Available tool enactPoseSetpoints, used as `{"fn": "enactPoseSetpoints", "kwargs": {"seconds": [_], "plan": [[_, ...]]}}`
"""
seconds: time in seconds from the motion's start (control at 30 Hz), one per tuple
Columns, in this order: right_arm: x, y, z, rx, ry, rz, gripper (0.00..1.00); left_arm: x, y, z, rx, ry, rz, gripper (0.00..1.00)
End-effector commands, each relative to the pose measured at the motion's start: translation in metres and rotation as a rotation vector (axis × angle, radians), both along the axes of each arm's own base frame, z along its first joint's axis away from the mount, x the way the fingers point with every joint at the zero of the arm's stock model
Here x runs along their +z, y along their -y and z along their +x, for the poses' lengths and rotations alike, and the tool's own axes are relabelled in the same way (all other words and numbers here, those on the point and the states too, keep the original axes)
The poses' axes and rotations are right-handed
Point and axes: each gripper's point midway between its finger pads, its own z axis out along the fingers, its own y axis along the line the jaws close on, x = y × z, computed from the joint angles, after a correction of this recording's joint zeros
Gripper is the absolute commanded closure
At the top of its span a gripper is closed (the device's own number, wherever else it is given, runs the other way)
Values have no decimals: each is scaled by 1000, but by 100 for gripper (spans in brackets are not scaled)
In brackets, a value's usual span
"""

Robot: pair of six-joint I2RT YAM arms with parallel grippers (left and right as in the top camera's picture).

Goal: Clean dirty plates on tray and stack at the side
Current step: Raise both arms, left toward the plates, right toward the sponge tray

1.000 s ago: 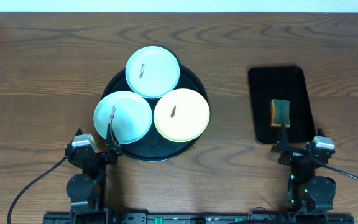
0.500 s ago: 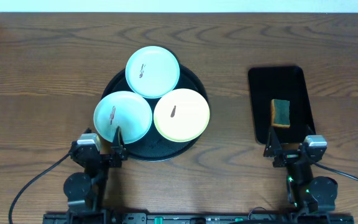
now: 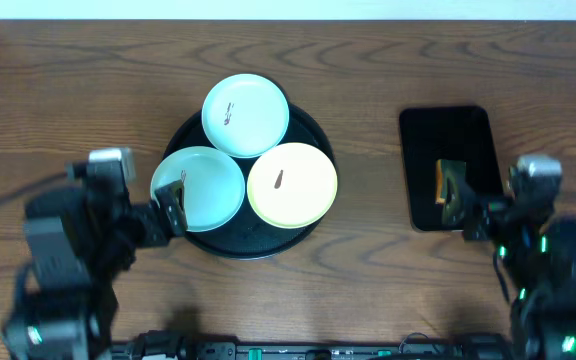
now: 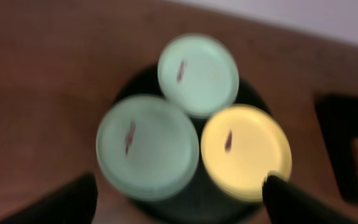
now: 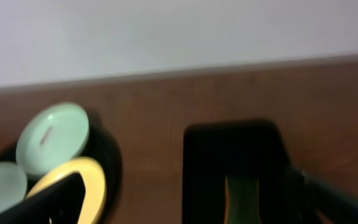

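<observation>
1. The plates all lie on the round black tray (image 3: 243, 240), which sits a little left of the tabletop's (image 3: 68, 100) middle.
2. One mint-green plate (image 3: 246, 115) rests at the tray's far edge. A second mint-green plate (image 3: 198, 188) is at its near-left edge, rim reaching past the tray. The yellow plate (image 3: 292, 184) is at the near-right edge. The three meet near the tray's middle.
3. Each plate shows a small reddish-brown smear, so none looks wiped yet.
4. No stack stands anywhere beside the tray; that part of the job has not begun.
5. The left gripper (image 3: 171, 203) hovers at the tray's near-left edge, over the rim of the nearer mint-green plate. Its jaws are spread wide and hold nothing.
6. The right gripper (image 3: 455, 205) hangs over the near end of the rectangular black tray (image 3: 448, 135), toward the tabletop's right edge. Its jaws are also wide apart and empty.
7. Just under it lies what appears to be a sponge (image 3: 451, 180), partly hidden from above and blurred in the wrist view.
8. As a judgement, the task is at its very start. Fetching the sponge, wiping three plates and stacking them at the side all remain.
</observation>
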Motion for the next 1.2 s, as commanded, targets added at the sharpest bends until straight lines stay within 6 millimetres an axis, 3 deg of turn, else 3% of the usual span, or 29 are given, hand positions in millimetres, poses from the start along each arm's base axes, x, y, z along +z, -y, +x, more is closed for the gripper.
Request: {"fn": "enactPoseSetpoints", "kwargs": {"seconds": [0.0, 0.13, 0.33, 0.4, 0.53, 0.57, 0.63, 0.73, 0.8, 0.87, 1.03, 1.17], "plan": [[10, -10, 18, 61, -142, -22, 1, 20, 1, 18, -40, -61, 15, 14], [11, -13, 31, 77, -367, -19, 1, 21, 9, 34, -27, -143, -85, 14], [12, -22, 39, 117, -530, 8, 1, 8, 24, 43, -87, -210, -166, 14], [8, -21, 40, 117, -545, 3, 16, 0, 24, 41, -83, -252, -172, 21], [3, -21, 39, 118, -567, -3, 89, -14, 24, 33, -77, -340, -183, 61], [2, -21, 38, 112, -574, 3, 93, -17, 24, 31, -76, -354, -185, 73], [-1, -21, 36, 94, -595, 27, 92, -22, 25, 30, -74, -373, -188, 91], [-11, -22, 31, 87, -638, 38, 79, -29, 25, 28, -73, -393, -191, 92], [-20, -23, 27, 86, -674, 25, 59, -33, 25, 27, -72, -407, -193, 85], [-33, -24, 23, 87, -720, 5, 51, -39, 25, 26, -71, -422, -195, 68], [-62, -26, 20, 91, -845, -56, 46, -47, 26, 23, -70, -443, -197, 48], [-82, -34, 22, 117, -923, -77, 44, -47, 26, 24, -70, -442, -197, 45]]}}
